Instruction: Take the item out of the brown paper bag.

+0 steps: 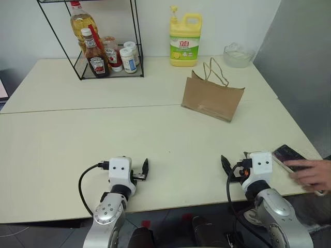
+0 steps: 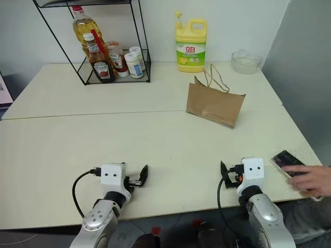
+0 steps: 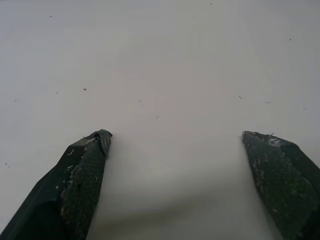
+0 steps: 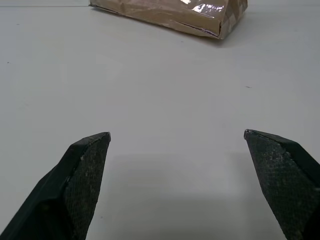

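Left gripper (image 3: pixel 175 145) spread wide over bare cream table (image 1: pixel 62 150), nothing between the jaws, nothing touched. Right gripper (image 4: pixel 177 137) likewise spread wide and empty, low over the same table near its front edge.

Brown paper bag (image 1: pixel 212 98) stood upright, well ahead of the right jaws and a little toward the left-gripper side of them; far ahead of the left jaws and off toward the right gripper. Seen from the right wrist as a creased base edge (image 4: pixel 170 12) straight beyond the gap between the fingers. Cord handles (image 1: pixel 216 71) looped up above the bag's open top. Item not visible; whether inside the bag could not be told.

Beyond the bag from the jaws, a yellow detergent jug (image 1: pixel 185 40) at the far table edge. Beside it, farther out on the right gripper's side, a clear bowl (image 1: pixel 238 56). Far ahead of the left jaws, a black wire rack (image 1: pixel 106 51) holding ketchup bottles (image 1: pixel 96 54), an oil bottle (image 1: pixel 83 23) and small white jars (image 1: pixel 129 58).

Just beside the right gripper, on its outer side, a person's hand (image 1: pixel 313 173) rested on a dark phone (image 1: pixel 289 155) at the table edge.
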`<state>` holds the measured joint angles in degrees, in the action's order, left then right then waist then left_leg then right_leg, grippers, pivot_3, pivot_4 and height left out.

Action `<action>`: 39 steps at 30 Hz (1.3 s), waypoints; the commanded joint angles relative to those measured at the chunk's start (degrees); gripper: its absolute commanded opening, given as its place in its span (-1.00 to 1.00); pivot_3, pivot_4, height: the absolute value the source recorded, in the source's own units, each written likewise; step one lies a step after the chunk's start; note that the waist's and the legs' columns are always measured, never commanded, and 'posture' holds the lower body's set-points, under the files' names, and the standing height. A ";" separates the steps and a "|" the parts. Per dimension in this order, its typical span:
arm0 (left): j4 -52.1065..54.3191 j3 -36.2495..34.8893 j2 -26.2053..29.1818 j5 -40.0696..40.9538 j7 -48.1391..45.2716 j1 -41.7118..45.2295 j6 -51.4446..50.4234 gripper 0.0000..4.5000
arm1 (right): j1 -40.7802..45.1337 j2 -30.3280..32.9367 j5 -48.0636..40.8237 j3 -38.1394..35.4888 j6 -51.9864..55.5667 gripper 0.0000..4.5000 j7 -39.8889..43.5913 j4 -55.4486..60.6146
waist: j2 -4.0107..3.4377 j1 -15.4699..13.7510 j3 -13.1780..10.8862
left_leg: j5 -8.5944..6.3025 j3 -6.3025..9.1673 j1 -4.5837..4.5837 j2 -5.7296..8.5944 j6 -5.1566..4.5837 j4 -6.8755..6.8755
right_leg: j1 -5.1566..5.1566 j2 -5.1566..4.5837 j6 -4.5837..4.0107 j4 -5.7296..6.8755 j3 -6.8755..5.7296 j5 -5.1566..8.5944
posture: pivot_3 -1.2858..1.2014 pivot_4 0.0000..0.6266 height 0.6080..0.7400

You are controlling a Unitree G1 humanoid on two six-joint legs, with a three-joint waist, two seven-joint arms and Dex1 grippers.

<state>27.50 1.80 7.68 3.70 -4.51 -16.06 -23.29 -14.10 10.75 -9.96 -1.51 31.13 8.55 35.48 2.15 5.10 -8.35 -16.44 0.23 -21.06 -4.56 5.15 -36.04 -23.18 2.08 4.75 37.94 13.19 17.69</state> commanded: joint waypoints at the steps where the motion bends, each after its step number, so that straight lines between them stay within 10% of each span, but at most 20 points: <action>1: 0.12 0.07 0.56 -0.72 -0.36 -1.53 -0.05 0.99 | -0.08 -0.05 0.24 0.23 -1.72 1.00 0.18 0.85 | 0.00 0.00 0.00 | 0.00 0.00 0.00 0.00 0.00 0.00 | 0.00 0.00 0.00 0.00 0.00 0.00 | 0.03 -0.52 1.00; 26: 0.04 -0.03 0.48 -0.37 -0.43 -0.32 -0.55 0.99 | 1.22 0.31 -0.07 -0.47 -3.07 1.00 0.17 -0.77 | 0.01 -0.01 -0.01 | 0.00 -0.01 0.00 0.00 0.00 -0.01 | 0.01 0.00 -0.21 0.01 0.01 0.11 | 0.03 -0.52 1.00; 32: 2.54 -1.20 5.16 5.05 -8.27 6.35 -4.74 0.99 | 11.91 7.26 -4.86 -5.90 1.43 1.00 6.01 -1.65 | 0.08 0.04 -0.26 | 0.01 0.00 0.00 0.02 0.00 -0.07 | 0.03 0.00 -0.02 0.01 0.01 -0.01 | 0.03 -0.52 1.00; 39: -4.52 -5.02 19.06 19.37 -28.34 33.62 -13.99 0.99 | 39.67 19.75 -8.68 -10.25 1.69 1.00 16.11 -23.25 | 0.06 0.01 -0.75 | 0.05 0.15 -0.32 0.04 -0.07 -0.35 | -0.04 0.01 0.09 0.00 -0.14 -0.51 | 0.03 -0.52 1.00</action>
<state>23.62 -1.88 25.79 19.43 -28.87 14.83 -35.47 23.10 29.58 -18.24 -11.16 34.81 22.15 15.56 2.22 5.11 -9.11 -16.39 0.40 -21.44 -4.53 5.07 -36.56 -23.21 2.09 4.82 37.96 13.02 17.18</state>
